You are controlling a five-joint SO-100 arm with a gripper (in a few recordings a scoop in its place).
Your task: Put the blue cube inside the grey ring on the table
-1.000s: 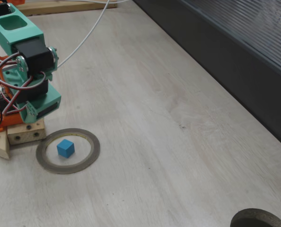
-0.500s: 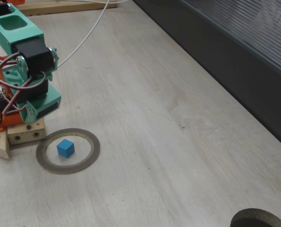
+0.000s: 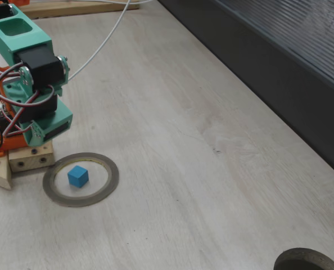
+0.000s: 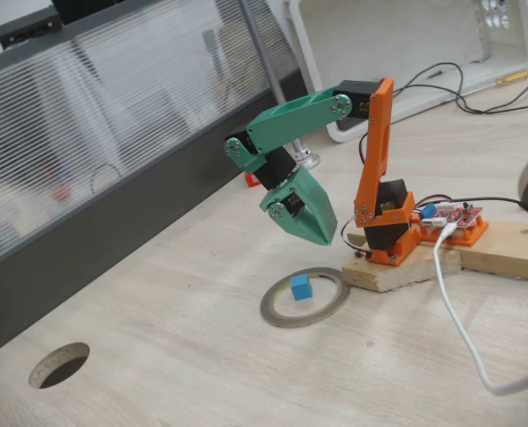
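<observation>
- The small bright blue matte cube (image 3: 77,176) sits flat on the pale whitewashed wood-grain tabletop (image 3: 172,140), inside the thin flat grey-brown ring (image 3: 112,179) with its yellowish inner rim. It stands clear of the rim on every side, a little off centre; the other fixed view shows the cube (image 4: 300,286) enclosed by the ring (image 4: 277,314) in the same way.
- Judged from this layout, the placing itself looks done: the cube stands free, with nothing touching it.
- The green arm's fingers (image 4: 321,237) hang above the ring, apart from the cube, and taper down to a single tip. They look pressed together and carry nothing. This lifted pose fits a cube set down and left alone.
- The ring lies just beside the pale wooden block (image 4: 397,267) that carries the orange base (image 4: 387,233), well within the arm's easy reach.
- A white cable (image 4: 464,334) trails across the tabletop, away from the ring.
- A round hole cut through the tabletop (image 4: 59,365) lies well apart from the cube.
- No brand, label or legible writing is visible; the small red circuit board (image 4: 455,216) is too small to read.
</observation>
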